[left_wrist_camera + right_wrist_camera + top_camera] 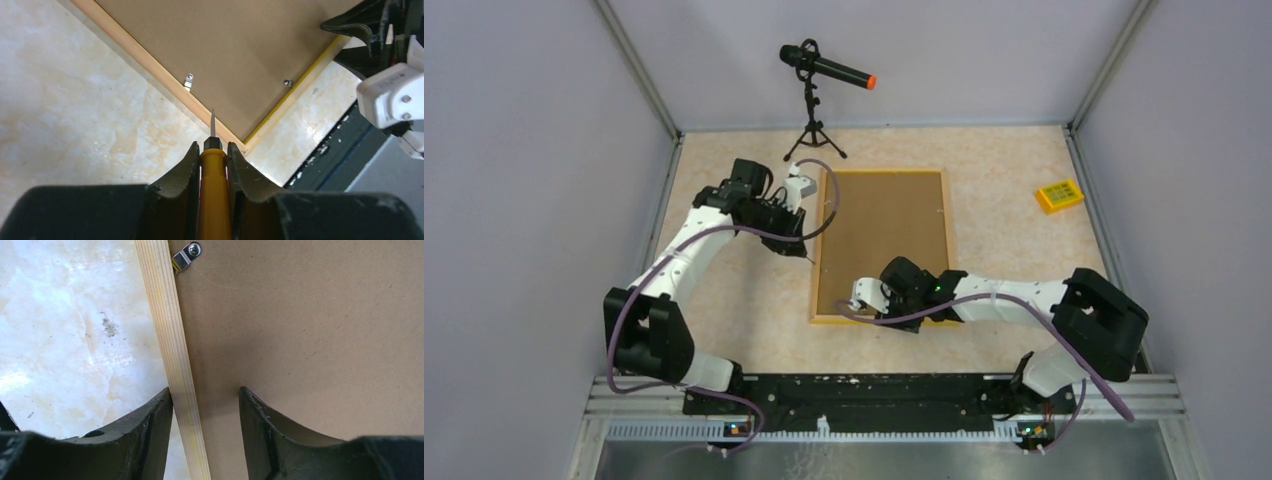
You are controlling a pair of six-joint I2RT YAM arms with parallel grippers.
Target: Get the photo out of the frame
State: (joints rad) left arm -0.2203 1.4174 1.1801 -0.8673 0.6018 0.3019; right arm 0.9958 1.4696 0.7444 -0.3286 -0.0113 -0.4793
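The frame (889,220) lies face down on the table, brown fibreboard back up, with pale wood edges. The photo is hidden beneath that back. My left gripper (796,238) hovers beside the frame's left edge, shut on a yellow-handled screwdriver (215,190). The screwdriver's thin tip points toward the frame's near-left corner (244,141). My right gripper (860,305) is low over the frame's near edge. It stands open (205,392), one finger on either side of the wood strip (175,355). Small metal clips (186,255) (188,81) sit on the back.
A microphone on a small tripod (824,70) stands at the back of the table. A small yellow block (1060,195) lies to the far right. Grey walls close in both sides, and a metal rail (874,395) runs along the near edge.
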